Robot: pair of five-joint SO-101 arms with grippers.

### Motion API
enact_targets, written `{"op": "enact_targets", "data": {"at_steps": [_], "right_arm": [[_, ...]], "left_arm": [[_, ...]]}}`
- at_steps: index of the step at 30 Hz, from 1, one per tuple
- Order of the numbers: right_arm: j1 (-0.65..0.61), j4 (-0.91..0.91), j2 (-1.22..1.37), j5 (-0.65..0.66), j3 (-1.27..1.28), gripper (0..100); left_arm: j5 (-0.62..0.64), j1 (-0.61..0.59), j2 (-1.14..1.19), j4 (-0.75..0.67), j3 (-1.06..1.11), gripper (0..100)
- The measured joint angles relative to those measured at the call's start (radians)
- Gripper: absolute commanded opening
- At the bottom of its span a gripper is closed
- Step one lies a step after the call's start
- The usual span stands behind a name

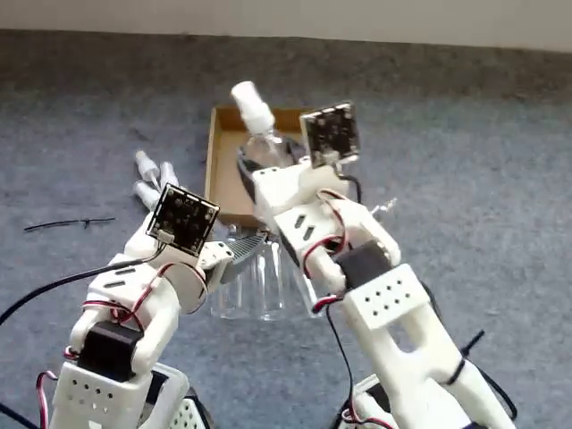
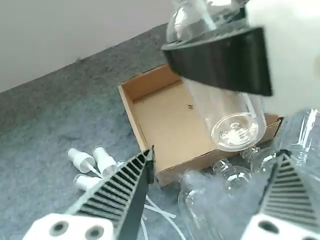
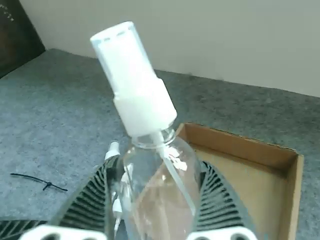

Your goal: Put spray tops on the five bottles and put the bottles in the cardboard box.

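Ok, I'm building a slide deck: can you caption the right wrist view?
The right gripper grips a clear bottle with a white spray top fitted, the cardboard box just beyond.

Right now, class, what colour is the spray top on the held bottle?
White spray top, clearest in the right wrist view.

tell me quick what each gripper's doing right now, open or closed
left gripper: open, empty, above the loose bottles.
right gripper: closed on a bottle with its spray top on, above the cardboard box.
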Motion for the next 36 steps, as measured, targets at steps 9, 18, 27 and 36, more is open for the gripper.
{"op": "enact_targets", "data": {"at_steps": [9,18,27,36], "right_arm": [[-0.084,0.000,0.031,0.000,-0.026,0.5],[-0.083,0.052,0.031,0.000,-0.026,0.5],[-0.081,0.153,-0.095,0.000,-0.026,0.5],[-0.081,0.236,-0.153,0.000,-0.028,0.5]], "left_arm": [[0.038,-0.052,0.000,-0.133,0.092,34],[0.038,-0.101,0.000,-0.224,0.137,34],[0.041,-0.100,-0.012,-0.229,0.137,34],[0.041,-0.098,-0.002,-0.230,0.137,34]]}}
